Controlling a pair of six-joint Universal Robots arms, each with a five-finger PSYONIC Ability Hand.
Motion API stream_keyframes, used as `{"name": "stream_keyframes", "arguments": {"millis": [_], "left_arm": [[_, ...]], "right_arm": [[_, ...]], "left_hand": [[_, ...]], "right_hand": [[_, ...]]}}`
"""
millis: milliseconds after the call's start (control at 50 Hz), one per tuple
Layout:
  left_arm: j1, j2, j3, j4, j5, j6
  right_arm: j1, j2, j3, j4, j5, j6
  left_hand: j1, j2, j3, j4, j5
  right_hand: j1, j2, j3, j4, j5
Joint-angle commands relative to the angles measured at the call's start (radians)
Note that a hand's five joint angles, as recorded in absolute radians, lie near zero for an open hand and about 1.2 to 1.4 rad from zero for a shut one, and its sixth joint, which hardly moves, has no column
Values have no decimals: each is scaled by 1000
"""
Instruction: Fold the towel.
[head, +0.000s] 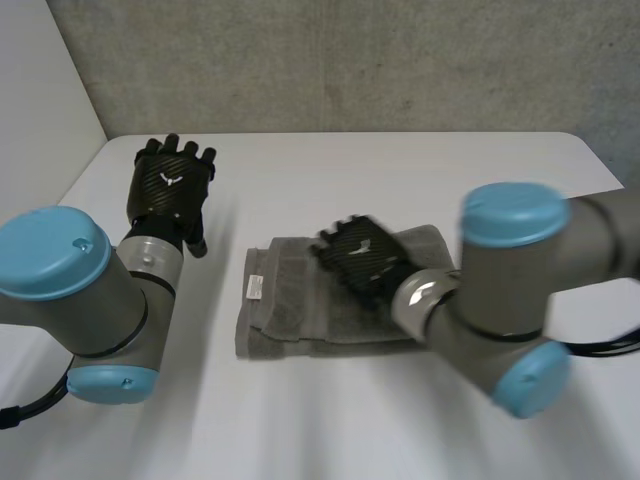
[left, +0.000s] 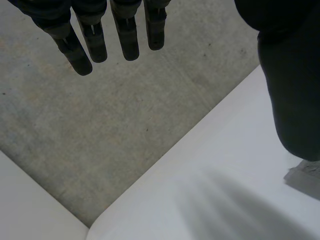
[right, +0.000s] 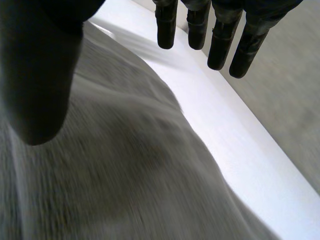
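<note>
Nearest, a grey folded towel (head: 290, 305) flat on the white table (head: 420, 170), with a small white label (head: 256, 287) at its left end. Over its middle, the right hand (head: 362, 255) — fingers (right: 220, 45) straight and apart from the thumb, gripping nothing; cloth under palm and thumb, fingertips out past its edge above bare table. Farther off, well to the towel's left, the left hand (head: 172, 180) — fingers (left: 127, 35) straight, empty, clear of the cloth. Beyond, a grey concrete wall (head: 350, 60).
</note>
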Motion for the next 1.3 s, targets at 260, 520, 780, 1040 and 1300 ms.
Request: {"name": "stream_keyframes", "arguments": {"millis": [260, 520, 780, 1040, 1300], "left_arm": [[-149, -63, -6, 0, 12, 15], [-139, -37, -8, -2, 0, 4], [-142, -22, -10, 0, -1, 2], [-133, 35, 32, -2, -3, 4], [-145, 53, 119, -37, -41, -10]], "right_arm": [[-338, -126, 392, -107, -124, 30], [-397, -145, 410, -126, -114, 24], [-451, -146, 459, -166, -130, -6], [-491, -241, 433, -132, -124, -32], [-25, -200, 183, -95, -239, -69]], "left_hand": [[-52, -55, -42, -66, -189], [-63, -67, -53, -77, -201], [-64, -67, -53, -77, -201], [-75, -78, -65, -89, -212], [-90, -93, -80, -104, -227]], "right_hand": [[176, 164, 165, 155, 179], [1028, 1015, 1016, 1006, 1030], [964, 952, 952, 943, 967], [1162, 1149, 1150, 1140, 1164], [1162, 1149, 1150, 1140, 1164]]}}
